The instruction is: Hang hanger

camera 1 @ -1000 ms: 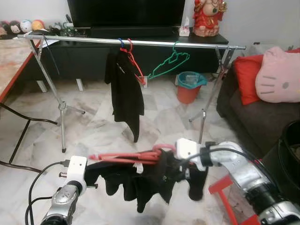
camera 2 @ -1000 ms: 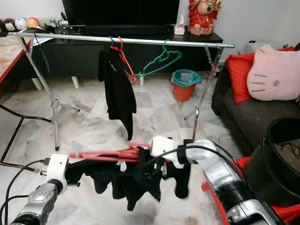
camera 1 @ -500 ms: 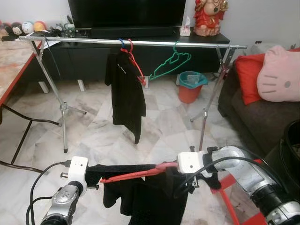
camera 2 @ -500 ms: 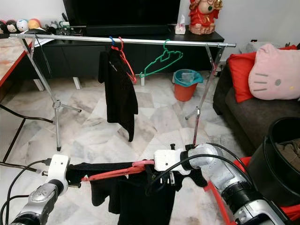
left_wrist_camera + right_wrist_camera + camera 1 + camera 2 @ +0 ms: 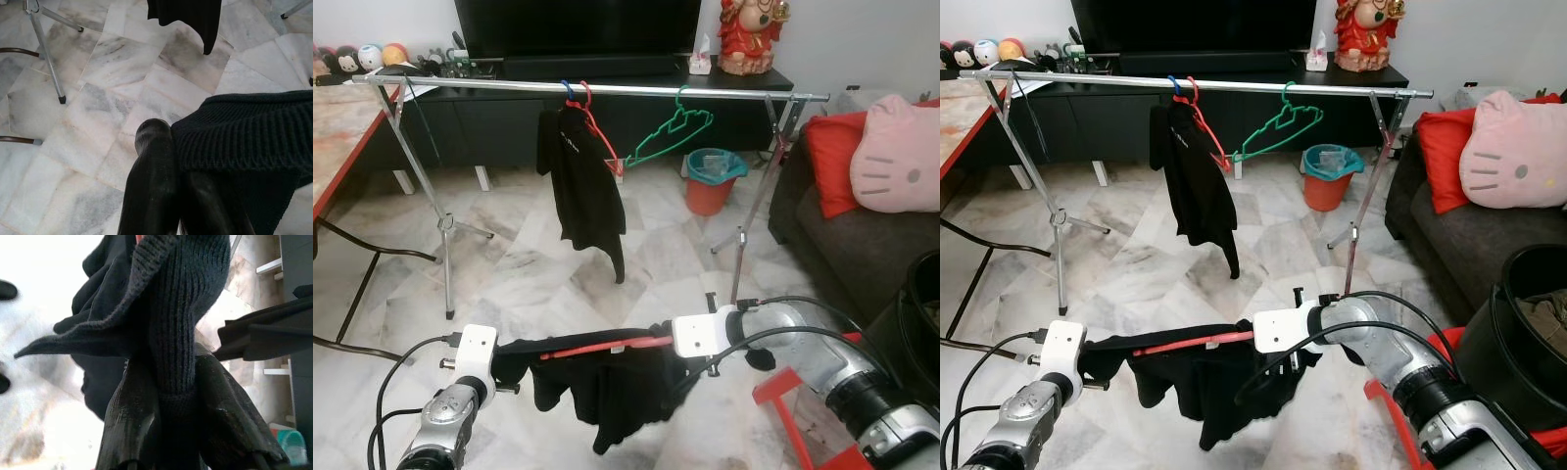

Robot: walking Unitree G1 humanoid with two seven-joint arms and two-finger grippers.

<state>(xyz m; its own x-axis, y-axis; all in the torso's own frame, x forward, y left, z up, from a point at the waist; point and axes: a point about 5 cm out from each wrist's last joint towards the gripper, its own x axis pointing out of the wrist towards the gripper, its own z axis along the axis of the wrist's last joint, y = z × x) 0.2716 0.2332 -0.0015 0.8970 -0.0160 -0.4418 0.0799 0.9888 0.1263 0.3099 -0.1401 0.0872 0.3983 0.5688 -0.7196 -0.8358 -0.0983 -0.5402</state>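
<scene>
A red hanger [image 5: 605, 345] carrying a black knit garment [image 5: 607, 387] lies level between my two grippers, low in front of me. The left gripper [image 5: 509, 362] is shut on one end of the garment, whose ribbed cloth [image 5: 244, 132] lies against its fingers [image 5: 151, 171]. The right gripper [image 5: 658, 343] is shut on the other end, with knit fabric [image 5: 181, 333] pinched between its fingers [image 5: 132, 421]. Farther off stands a silver clothes rail [image 5: 724, 94]. It holds another black garment [image 5: 587, 186] on a red hanger and a bare green hanger [image 5: 671, 132].
An orange bin [image 5: 708, 184] stands behind the rail, before a black TV cabinet [image 5: 509, 117]. A dark sofa [image 5: 862, 245] with a red cushion and a pink pillow [image 5: 896, 157] is at right, beside a black bucket [image 5: 1513, 333]. A red-edged table [image 5: 337, 127] and its bent metal legs lie left.
The red hanger, tilted half a second ago, is now level and a little higher. The right gripper has shifted left. The black garment on the rail has swung to the right.
</scene>
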